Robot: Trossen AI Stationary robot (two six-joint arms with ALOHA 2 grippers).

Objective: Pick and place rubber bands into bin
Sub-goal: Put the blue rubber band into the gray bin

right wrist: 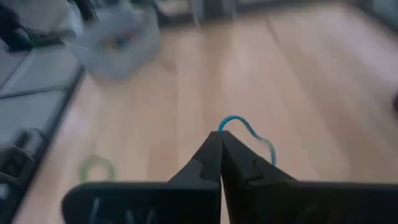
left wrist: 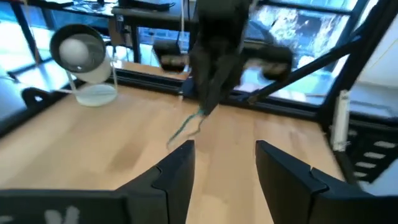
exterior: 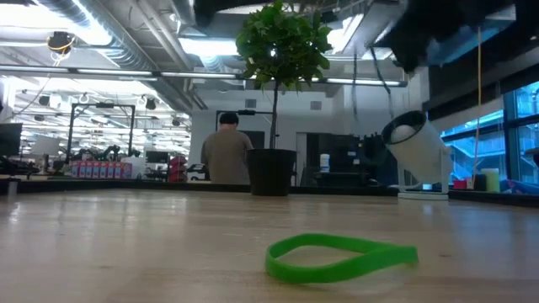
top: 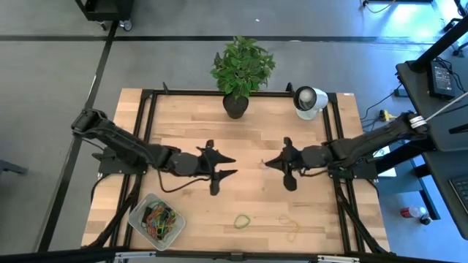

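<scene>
Pale matt wooden table; translucent plastic bin; smooth green rubber band

bin blurred, its bands indistinct

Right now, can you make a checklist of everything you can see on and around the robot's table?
Surface: wooden table in a black frame.
Job's things: bin at the left front corner, full of coloured rubber bands; green band and tan band loose on the wood near the front edge.
Clutter: potted plant and white round device at the back edge.
Grippers: left gripper open, mid-table, holding nothing; right gripper shut on a thin blue band, raised above mid-table.
Cables: a dark cable loops under the left arm.
Surroundings: a person stands in the room behind, back turned.
</scene>
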